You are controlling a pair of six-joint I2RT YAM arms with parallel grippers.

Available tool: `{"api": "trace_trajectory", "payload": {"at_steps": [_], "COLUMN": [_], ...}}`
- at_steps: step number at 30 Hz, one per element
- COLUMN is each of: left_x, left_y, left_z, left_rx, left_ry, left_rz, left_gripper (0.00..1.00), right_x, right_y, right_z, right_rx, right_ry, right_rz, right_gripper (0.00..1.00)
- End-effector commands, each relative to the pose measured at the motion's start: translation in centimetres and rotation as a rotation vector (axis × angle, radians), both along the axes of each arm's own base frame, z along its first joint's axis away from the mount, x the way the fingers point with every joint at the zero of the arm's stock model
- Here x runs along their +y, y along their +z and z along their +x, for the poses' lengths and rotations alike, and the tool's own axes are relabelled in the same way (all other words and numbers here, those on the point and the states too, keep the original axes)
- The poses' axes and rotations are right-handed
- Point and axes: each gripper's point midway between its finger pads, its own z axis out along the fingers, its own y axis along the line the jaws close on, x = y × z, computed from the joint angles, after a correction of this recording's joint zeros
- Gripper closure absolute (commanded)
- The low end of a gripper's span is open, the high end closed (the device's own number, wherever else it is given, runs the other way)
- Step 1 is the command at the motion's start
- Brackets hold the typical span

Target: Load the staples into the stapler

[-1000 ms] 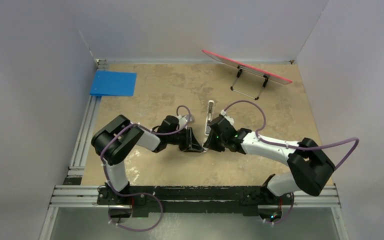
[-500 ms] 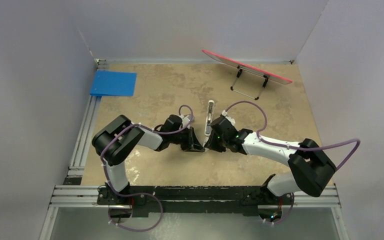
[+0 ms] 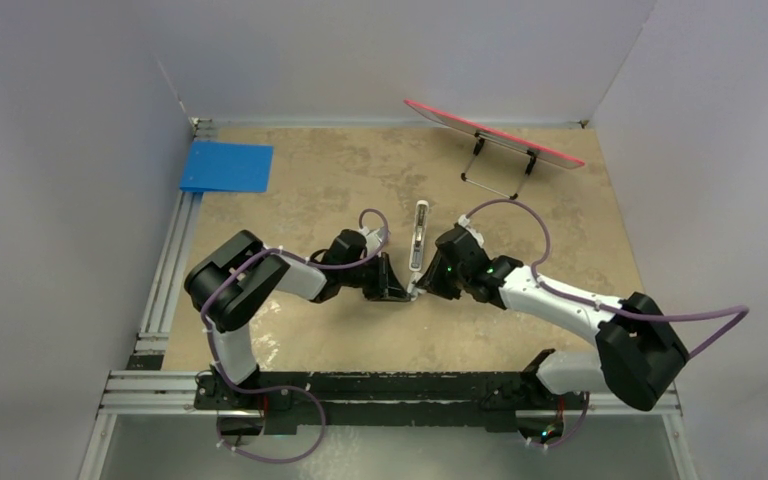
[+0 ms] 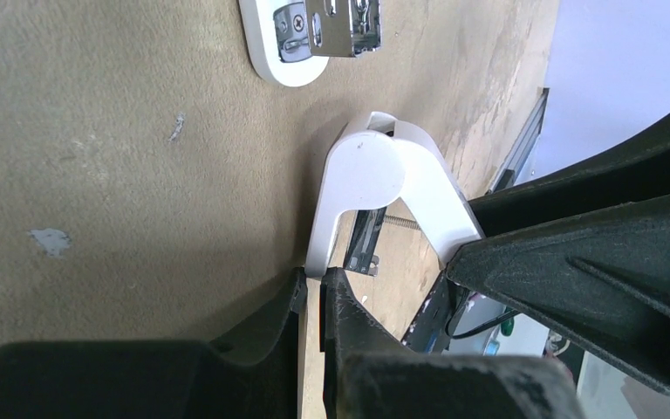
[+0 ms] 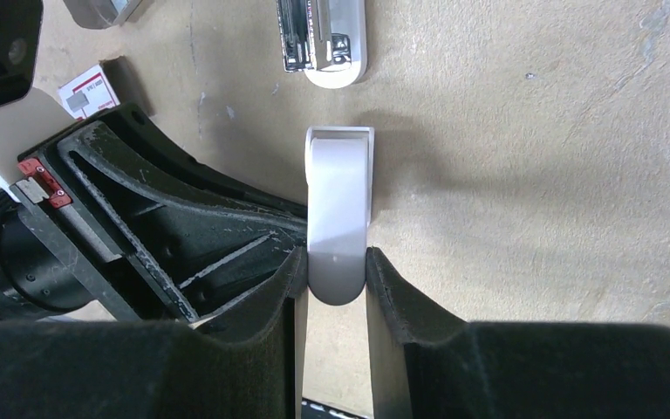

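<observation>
Left side: the left tool [image 4: 314,301] is all but fully closed, pinching only the thin edge of one leg of a short, arched white piece [image 4: 375,175]. Finding: this hold is marginal. In my judgement any sideways pull would let the edge slip out or twist between the pads.

Centre: the white piece is gripped from both sides at once, and the two tools stand nearly touching. Risk: if the arms move out of step, the piece may be wrenched, flicked away, or dropped onto the tabletop [image 3: 340,180]. The black fingers may also strike one another. Whether the piece rests on the tabletop or is lifted cannot be told.

The stapler [image 3: 419,235] lies flat on the tabletop just beyond the white piece and apart from it, its metal channel showing at the near end. Risk: a lurch forward by either arm could knock it askew and leave the channel badly placed for loading.

Right side: the right tool [image 5: 335,262] is closed narrowly across the rounded end of the same white piece, with a firm flat contact on both sides.

The staples themselves cannot be made out. Only a red-and-white box [image 5: 81,91] shows, behind the left tool. Neither tool has a free grip for them, so loading appears not yet begun
</observation>
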Motion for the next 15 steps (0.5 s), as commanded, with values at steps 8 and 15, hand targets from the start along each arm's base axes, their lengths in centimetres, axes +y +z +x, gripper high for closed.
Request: {"api": "trace_trajectory", "payload": {"at_steps": [8,15], "left_x": [0.7,0.6], "left_y": [-1.8,-2.0], "left_z": [-1.4,-1.6], "left_rx": [0.013,0.013], "left_ry": [-0.058,-0.077], "left_rz": [0.062,0.069], "left_gripper": [1.00,1.00], "right_x": [-3.4,-4.4], "right_y": [2.2,2.2], "right_z": [4.6,6.0], "right_rx": [-0.165,-0.188], "right_ry": [-0.179,-0.247], "right_rz": [-0.099,-0.154], "right_gripper": [0.82,0.80]}}
